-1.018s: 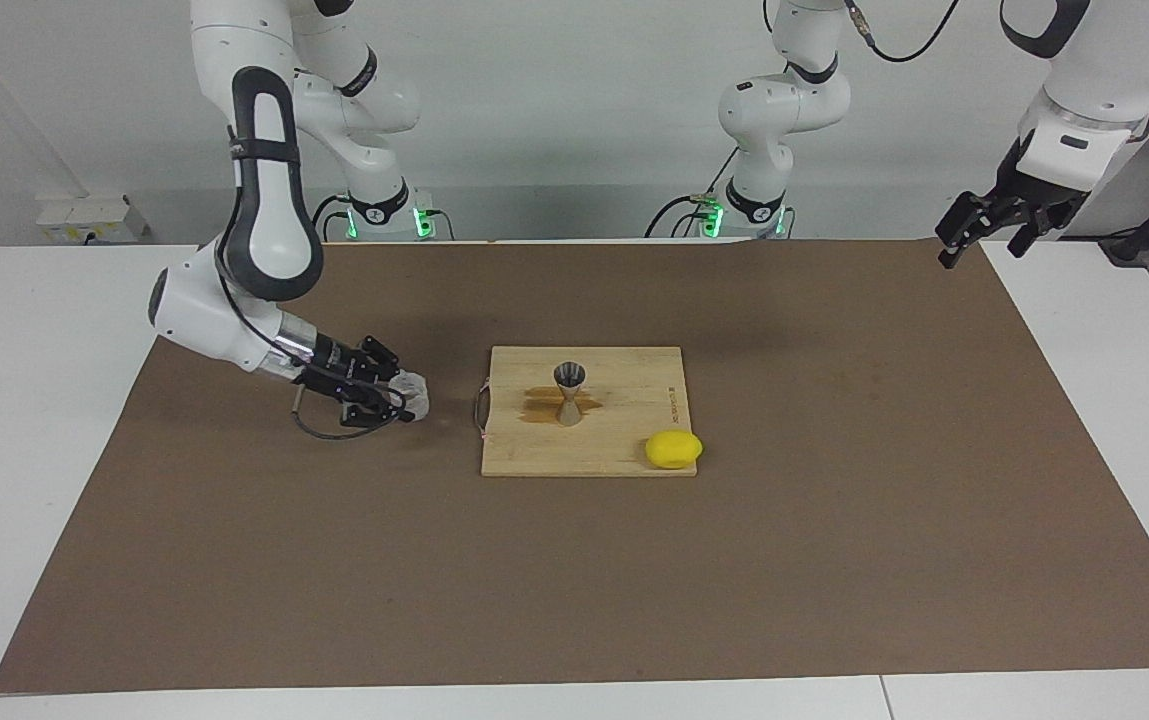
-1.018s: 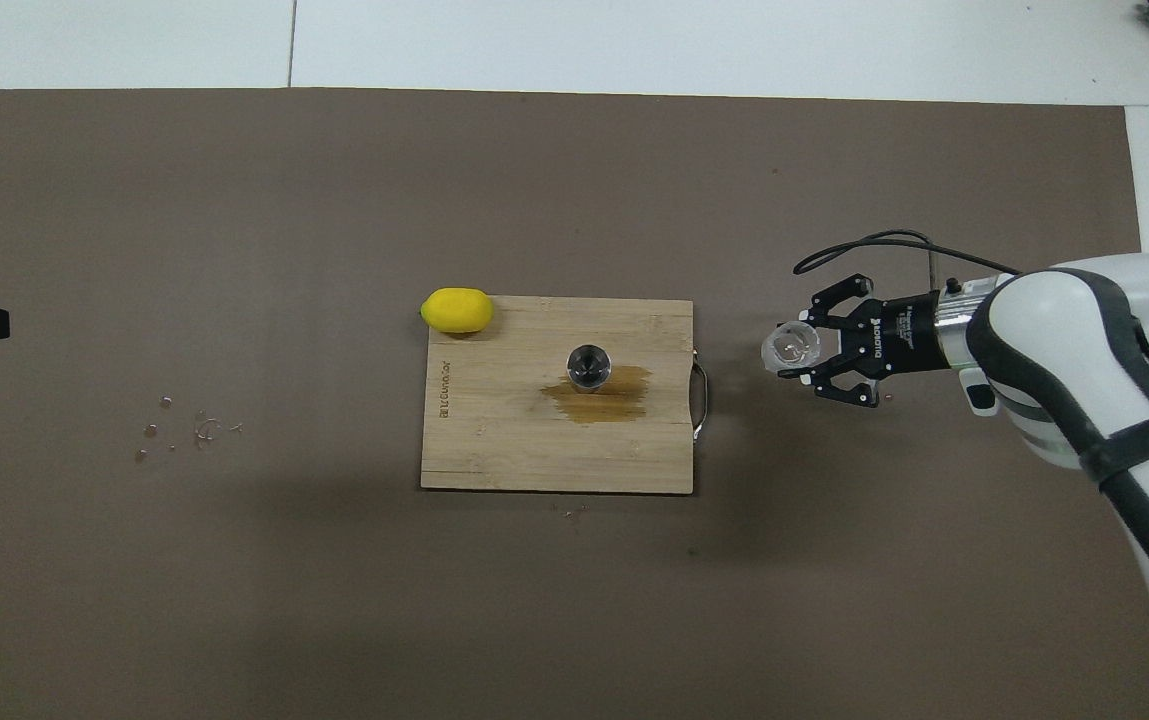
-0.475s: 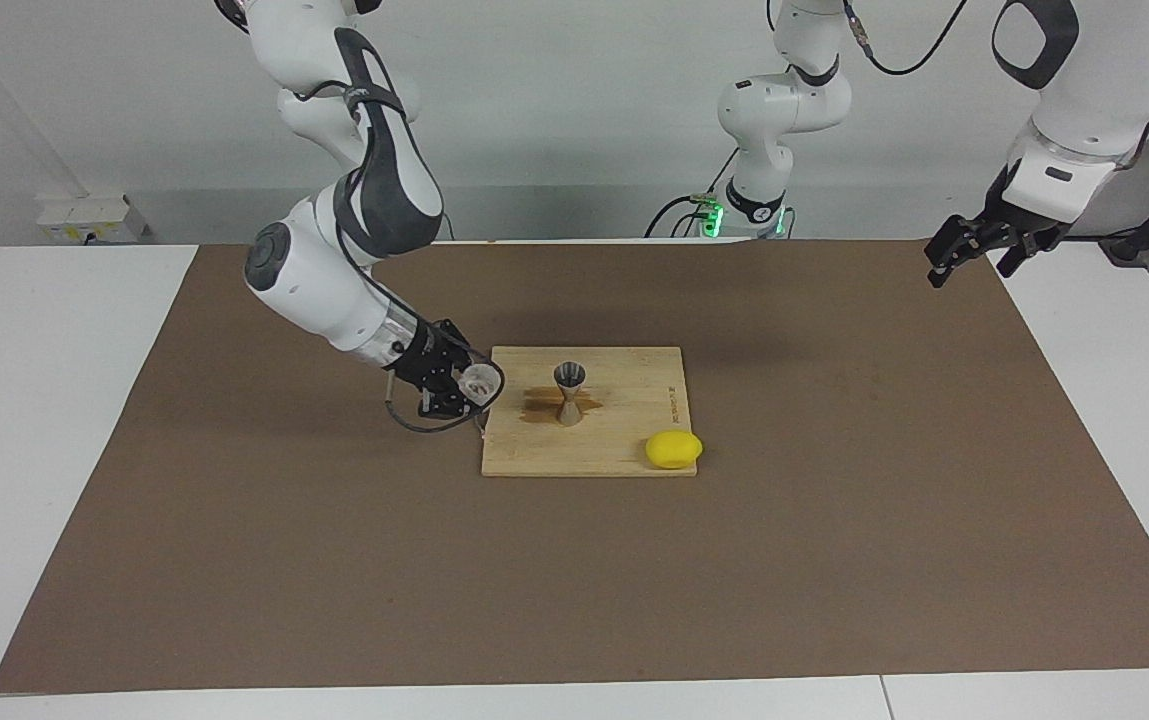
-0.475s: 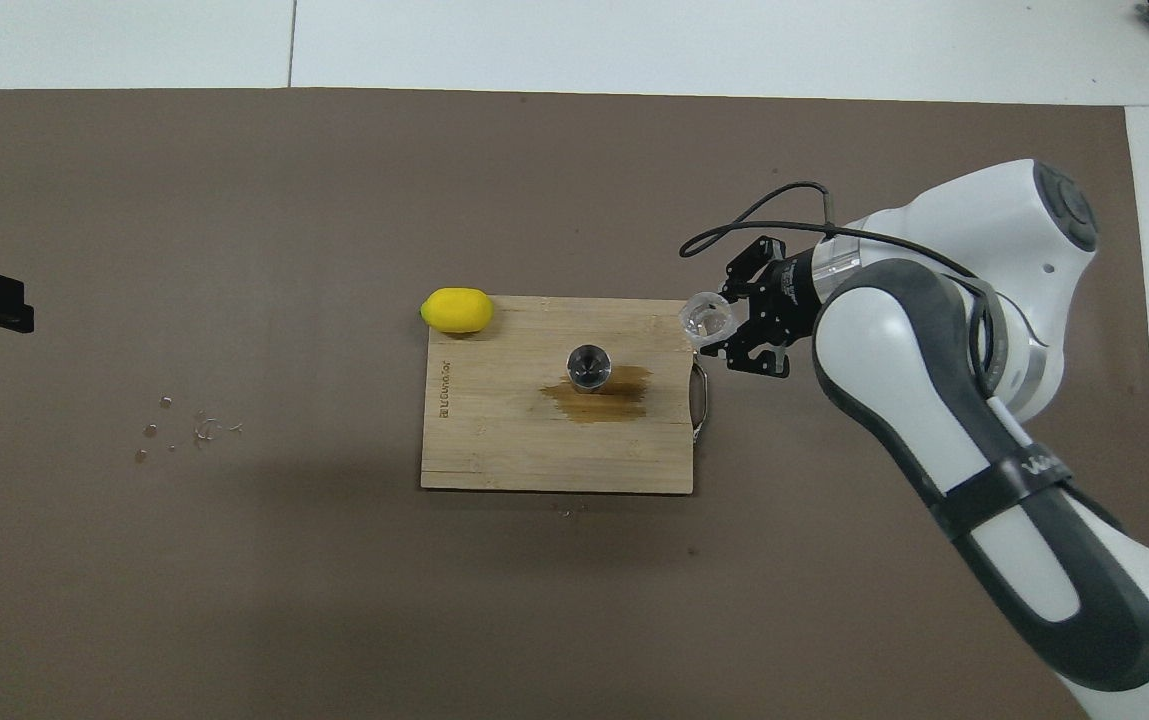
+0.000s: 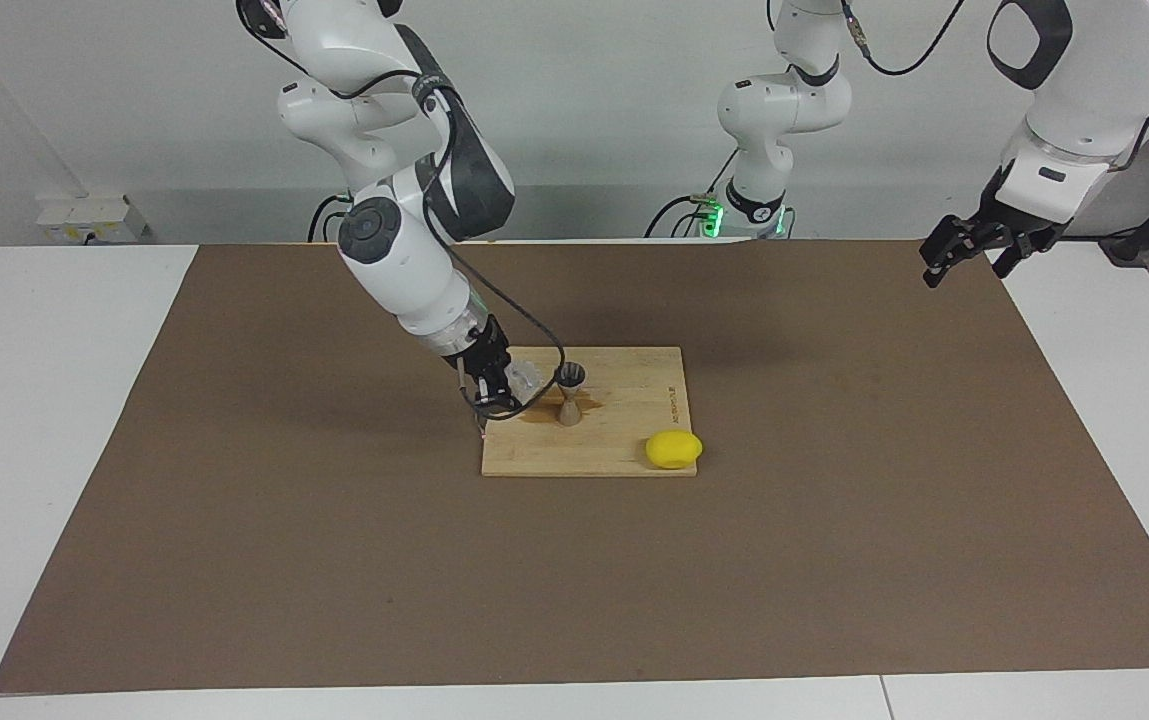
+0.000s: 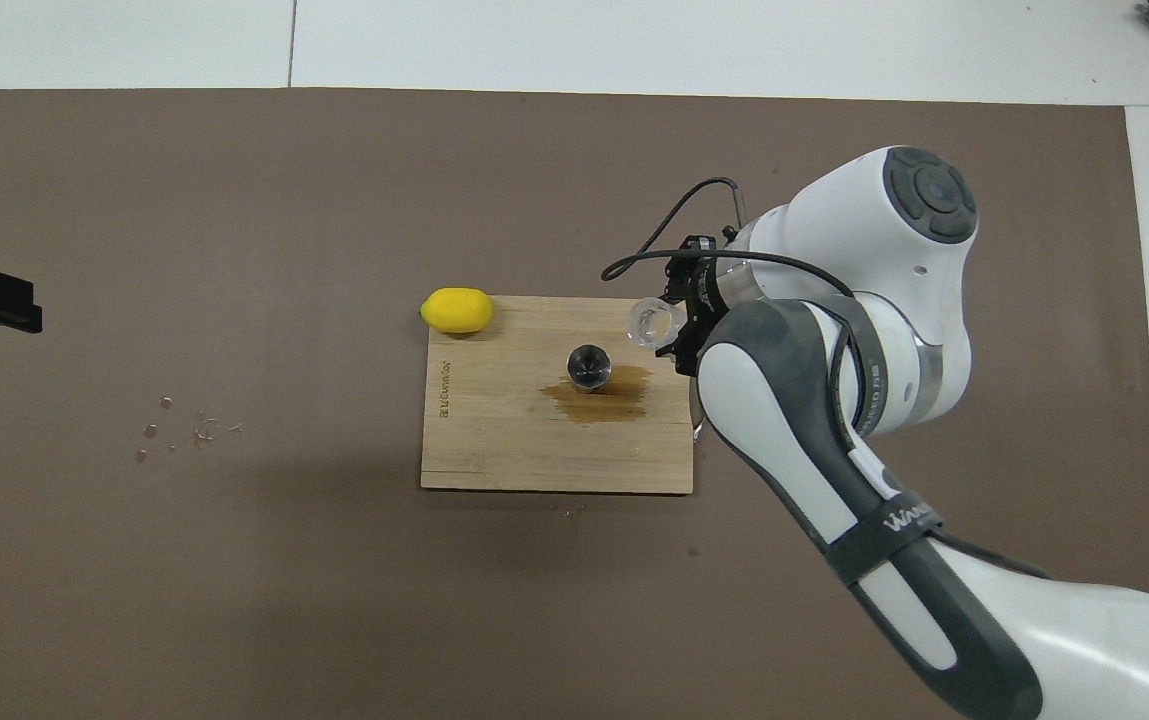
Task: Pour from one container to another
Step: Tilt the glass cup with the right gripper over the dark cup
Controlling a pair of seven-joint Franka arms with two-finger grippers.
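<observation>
Overhead view is showing lettering on the right arm's dark band, which seems to read "WANDA", though I cannot be sure of it, and a small line of print along one short edge of the bamboo cutting board [image 6: 494,450], too fine to read. The facing view shows the same print only as a dark streak.

Since a second ago the right end effector [image 5: 506,385] has travelled from over the brown mat [image 5: 234,520] at its own arm's end of the table to over the cutting board's handle end, and it is still clenching the clear glass cup [image 6: 653,322], now tipped with its mouth toward the steel jigger [image 5: 569,394], just beside the jigger's rim. The jigger is standing upright on the board beside a brown wet stain [image 6: 602,395], unmoved. The lemon [image 5: 674,449] is sitting unmoved at the board's corner toward the left arm's end. The left end effector [image 5: 964,252] is waiting in the air over the mat's edge, fingers spread and released.

The cup is half hidden by fingers in the facing view; whether liquid is in it cannot be made out. Tiny specks [image 6: 179,430] are lying on the mat, unidentifiable.
</observation>
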